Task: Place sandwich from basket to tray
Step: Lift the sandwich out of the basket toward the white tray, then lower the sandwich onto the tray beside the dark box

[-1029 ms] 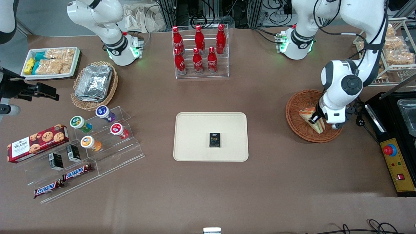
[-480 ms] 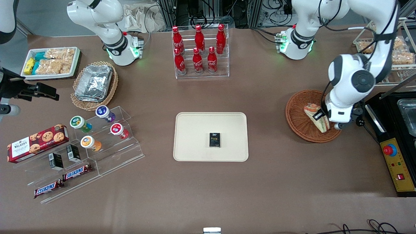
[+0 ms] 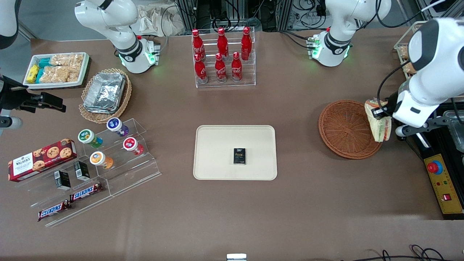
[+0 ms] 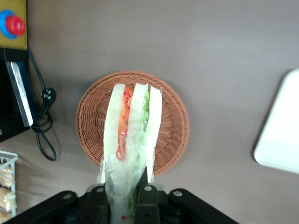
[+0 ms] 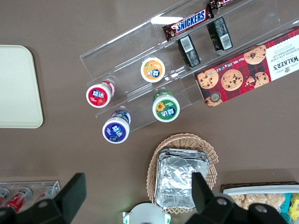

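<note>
Change: sandwich (image 3: 378,124) lifted clear of basket (image 3: 344,128).
Gripper (image 3: 380,113): raised above basket's edge, pinching the sandwich.
Meaning: pickup done; carry to tray (image 3: 217,152) remained.

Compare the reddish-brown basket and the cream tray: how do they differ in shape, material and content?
The basket is round and woven of wicker; the tray is rectangular, smooth and flat, with rounded corners. The basket holds nothing, since the left hand grips the sandwich above its rim; the tray carries one small black box. Both rest flat on the brown table.
</note>
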{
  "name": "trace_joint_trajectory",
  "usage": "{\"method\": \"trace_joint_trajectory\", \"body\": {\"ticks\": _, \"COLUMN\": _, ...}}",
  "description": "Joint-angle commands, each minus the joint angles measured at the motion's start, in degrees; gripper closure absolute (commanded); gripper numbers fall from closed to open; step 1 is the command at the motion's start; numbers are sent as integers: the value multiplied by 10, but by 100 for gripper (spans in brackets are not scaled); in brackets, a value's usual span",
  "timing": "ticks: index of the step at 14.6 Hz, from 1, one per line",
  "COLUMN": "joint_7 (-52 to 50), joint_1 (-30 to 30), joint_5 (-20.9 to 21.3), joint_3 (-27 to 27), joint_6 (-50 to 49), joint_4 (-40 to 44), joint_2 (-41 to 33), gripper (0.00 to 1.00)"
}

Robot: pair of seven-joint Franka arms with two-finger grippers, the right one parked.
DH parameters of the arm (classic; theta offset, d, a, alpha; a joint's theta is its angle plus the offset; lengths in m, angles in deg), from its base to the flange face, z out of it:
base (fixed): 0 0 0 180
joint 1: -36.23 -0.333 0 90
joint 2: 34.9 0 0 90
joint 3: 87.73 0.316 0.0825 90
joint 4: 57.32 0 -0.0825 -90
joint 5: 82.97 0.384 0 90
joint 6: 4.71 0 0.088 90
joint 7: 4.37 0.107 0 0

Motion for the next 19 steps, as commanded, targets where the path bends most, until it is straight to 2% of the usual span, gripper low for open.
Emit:
{"method": "trace_joint_trajectory", "body": {"ticks": 1, "joint_7": 0, "joint_1": 0, "joint_5": -15, "joint_3": -69, "joint_6": -36, "joint_4": 92, "joint_2": 75, "gripper": 97}}
{"method": "trace_joint_trajectory", "body": {"ticks": 4, "joint_7": -38, "joint_1": 1, "joint_5": -142, "joint_3": -100, "joint_6": -21, "joint_4": 131, "joint_2": 125, "gripper": 98}}
{"method": "trace_joint_trajectory", "body": {"ticks": 5, "joint_7": -38, "joint_1": 2, "joint_5": -154, "joint_3": -115, "joint_6": -1, "joint_4": 142, "joint_2": 141, "gripper": 98}}
{"method": "trace_joint_trajectory", "body": {"ticks": 8, "joint_7": -94, "joint_1": 3, "joint_5": -149, "joint_3": -181, "joint_6": 99, "joint_4": 135, "joint_2": 200, "gripper": 98}}
{"method": "trace_joint_trajectory", "body": {"ticks": 11, "joint_7": -144, "joint_1": 3, "joint_5": -114, "joint_3": -221, "joint_6": 194, "joint_4": 117, "joint_2": 255, "gripper": 98}}
{"method": "trace_joint_trajectory", "body": {"ticks": 14, "joint_7": -144, "joint_1": 7, "joint_5": -112, "joint_3": -231, "joint_6": 282, "joint_4": 79, "joint_2": 285, "gripper": 98}}
{"method": "trace_joint_trajectory", "body": {"ticks": 16, "joint_7": -145, "joint_1": 38, "joint_5": -112, "joint_3": -230, "joint_6": 338, "joint_4": 62, "joint_2": 320, "gripper": 98}}
{"method": "trace_joint_trajectory", "body": {"ticks": 19, "joint_7": -155, "joint_1": 54, "joint_5": -112, "joint_3": -230, "joint_6": 380, "joint_4": 37, "joint_2": 339, "gripper": 97}}
